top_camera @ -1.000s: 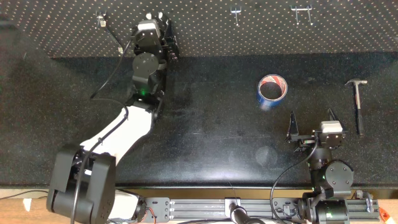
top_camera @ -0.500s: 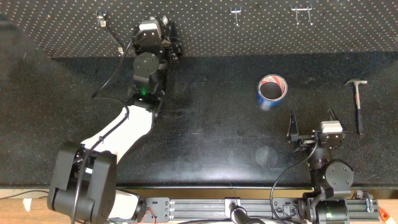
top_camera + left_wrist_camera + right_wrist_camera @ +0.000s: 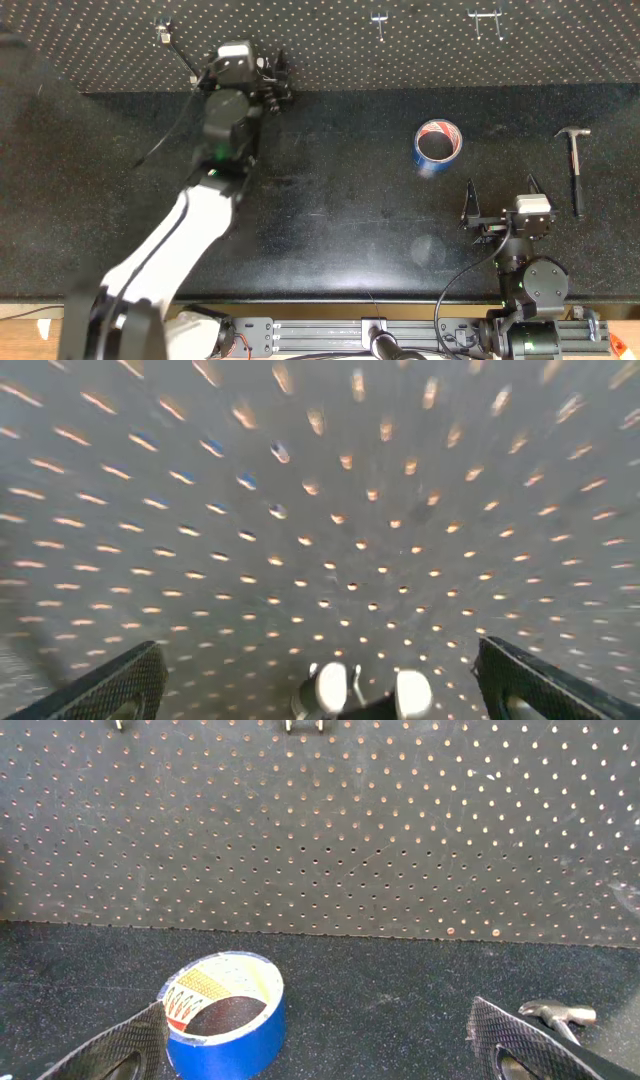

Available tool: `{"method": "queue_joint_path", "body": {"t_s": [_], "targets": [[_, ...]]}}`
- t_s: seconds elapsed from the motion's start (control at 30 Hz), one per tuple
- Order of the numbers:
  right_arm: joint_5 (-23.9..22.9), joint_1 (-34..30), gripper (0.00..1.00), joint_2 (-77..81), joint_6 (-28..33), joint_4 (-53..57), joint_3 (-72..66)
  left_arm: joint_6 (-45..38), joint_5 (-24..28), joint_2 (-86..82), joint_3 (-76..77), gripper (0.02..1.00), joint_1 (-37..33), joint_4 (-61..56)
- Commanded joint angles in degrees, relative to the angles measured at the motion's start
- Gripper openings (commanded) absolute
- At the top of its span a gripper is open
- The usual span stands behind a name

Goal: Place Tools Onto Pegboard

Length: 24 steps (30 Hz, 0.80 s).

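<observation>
A blue tape roll (image 3: 438, 143) (image 3: 225, 1012) stands on the black table, right of the middle. A hammer (image 3: 575, 170) (image 3: 558, 1013) lies at the far right. My left gripper (image 3: 275, 80) (image 3: 320, 650) is up against the pegboard (image 3: 330, 40) (image 3: 350, 510), open, with its fingers wide apart. Two pale rounded tips of an object (image 3: 335, 686) show low between them; I cannot tell whether it hangs there. My right gripper (image 3: 500, 200) (image 3: 318, 1010) rests open near the front edge and faces the tape roll with nothing between its fingers.
Metal hooks stick out of the pegboard at the upper left (image 3: 163, 33), upper middle (image 3: 378, 20) and upper right (image 3: 485, 20). The black tabletop (image 3: 340, 190) lies bare between the arms. The left arm's cable hangs beside its wrist.
The left arm has swung to the left and its wrist has shifted slightly along the pegboard. The right arm, tape roll and hammer have not moved.
</observation>
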<state>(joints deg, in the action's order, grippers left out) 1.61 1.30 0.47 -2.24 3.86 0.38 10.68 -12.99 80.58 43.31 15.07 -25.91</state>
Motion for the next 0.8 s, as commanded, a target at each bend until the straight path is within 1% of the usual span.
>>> {"method": "queue_joint_path", "body": {"t_s": [0.03, 0.23, 0.47, 0.67, 0.7, 0.8], "targets": [[0.5, 0.24, 0.976, -0.42, 0.63, 0.35, -0.13, -0.04, 4.37, -16.81, -14.88, 0.996, -3.96, 1.29], [0.5, 0.24, 0.976, -0.42, 0.63, 0.35, -0.13, -0.04, 4.7, -35.74, -30.25, 0.996, -8.57, 1.33], [0.5, 0.24, 0.976, -0.42, 0.63, 0.35, -0.13, -0.04, 4.9, -55.45, -42.66, 0.996, -13.29, 1.75], [0.5, 0.24, 0.976, -0.42, 0.61, 0.35, -0.13, -0.07, 5.03, -64.57, -42.99, 0.996, -13.68, 14.73], [0.5, 0.24, 0.976, -0.42, 0.63, 0.35, -0.13, -0.07, 4.68, -66.88, -42.99, 0.996, -13.68, 18.84], [0.5, 0.24, 0.976, -0.42, 0.63, 0.35, -0.13, -0.61, 4.44, -70.82, -42.99, 0.996, -13.75, 24.3]]}}
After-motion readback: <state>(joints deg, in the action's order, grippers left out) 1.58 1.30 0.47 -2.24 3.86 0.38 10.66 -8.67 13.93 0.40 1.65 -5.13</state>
